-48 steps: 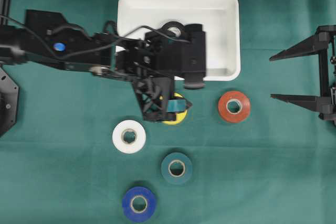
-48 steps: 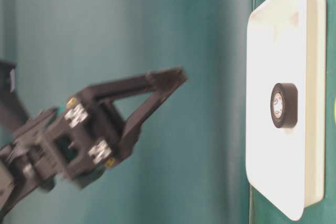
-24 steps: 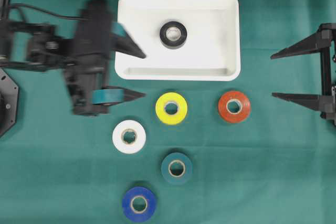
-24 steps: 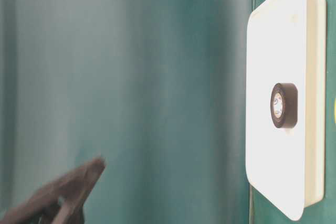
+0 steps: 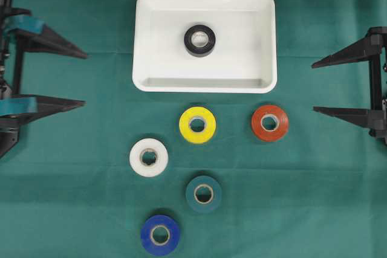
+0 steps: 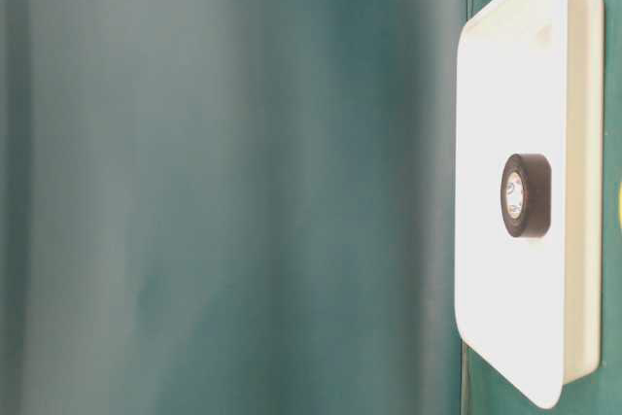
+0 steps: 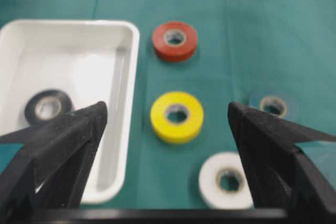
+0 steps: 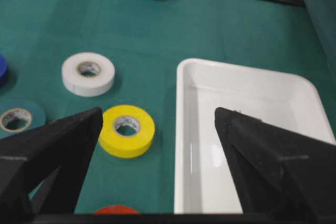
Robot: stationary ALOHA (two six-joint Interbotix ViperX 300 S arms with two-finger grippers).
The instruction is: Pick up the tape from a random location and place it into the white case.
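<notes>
Left gripper [image 5: 75, 80]: still moving at the far left edge of the cloth, jaws spread wide, nothing between them.
White roll [image 5: 149, 157]: laid flat on the cloth, left of centre, clear of its neighbours. Judged light and rigid; the smooth outer band may slip, so a hold across the outer wall is advised.
Blue roll [image 5: 160, 234]: flat on the cloth at the near edge of the overhead view, well apart from the case.
Case [image 5: 145, 40]: white tray with raised rim, set at the far middle of the cloth. Judged stiff and light enough to shift if struck by a finger.
Black roll [image 5: 199, 40]: already lying flat inside the case, near its centre, touching no wall.
Yellow roll [image 5: 197, 124]: flat on the cloth just below the case's near rim; the closest loose roll to it. Judged a stiff ring, best pinched across its outer diameter or with one finger through the core.
Teal roll [image 5: 203, 193]: flat, between the yellow and blue rolls; poorly contrasted against the cloth.
Red roll [image 5: 269, 122]: flat, right of the yellow roll, near the case's right corner.
Right gripper [image 5: 314, 87]: parked at the far right edge, jaws spread wide, empty.
Cloth [image 5: 314, 197]: green, judged slightly yielding, so a roll should not skid much when gripped.
</notes>
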